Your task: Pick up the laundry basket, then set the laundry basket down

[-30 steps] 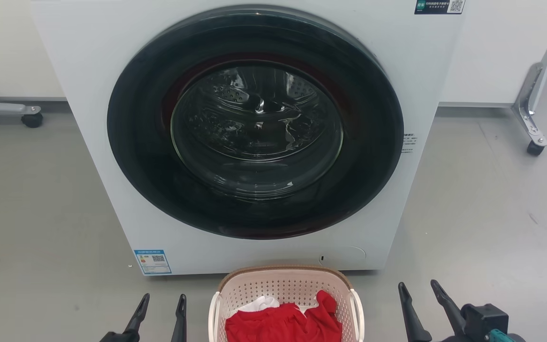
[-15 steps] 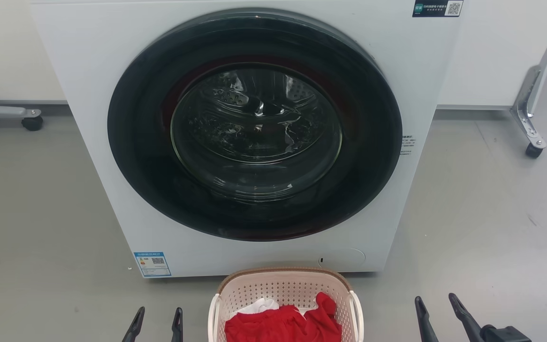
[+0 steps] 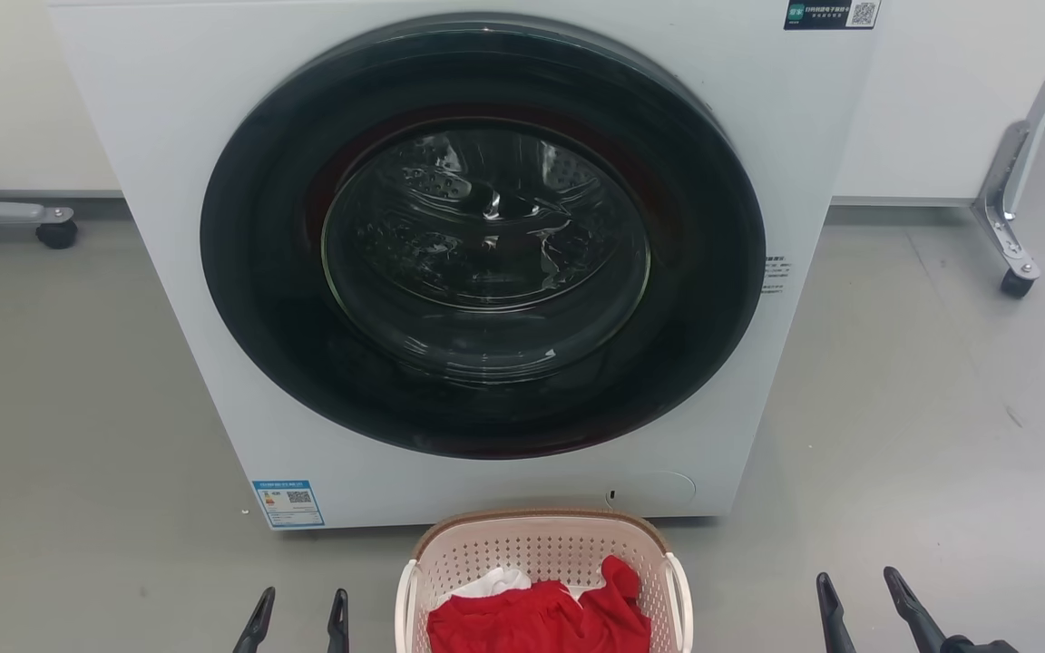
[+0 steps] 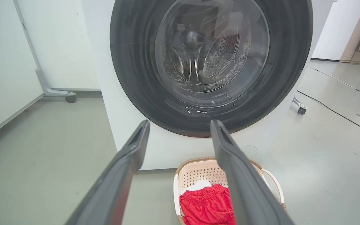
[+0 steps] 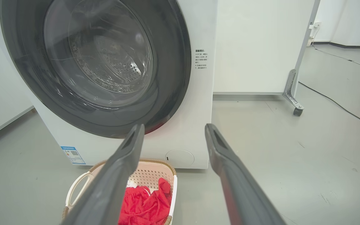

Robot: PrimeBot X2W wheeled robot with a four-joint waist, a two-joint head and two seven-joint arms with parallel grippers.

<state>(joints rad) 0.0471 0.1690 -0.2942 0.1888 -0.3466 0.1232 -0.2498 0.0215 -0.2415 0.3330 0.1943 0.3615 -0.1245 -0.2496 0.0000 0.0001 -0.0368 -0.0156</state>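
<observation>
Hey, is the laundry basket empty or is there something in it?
Not empty. The laundry basket holds red clothing, with a white piece showing behind it, below the rim.

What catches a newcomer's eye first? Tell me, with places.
The big white-and-black washing machine looms at the centre of the head view. Before it on the grey floor stands the laundry basket, red clothes heaped inside. The left claw and right claw hang open either side of it.

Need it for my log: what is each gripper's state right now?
Left gripper: open, holding nothing.
Right gripper: open, holding nothing.
</observation>
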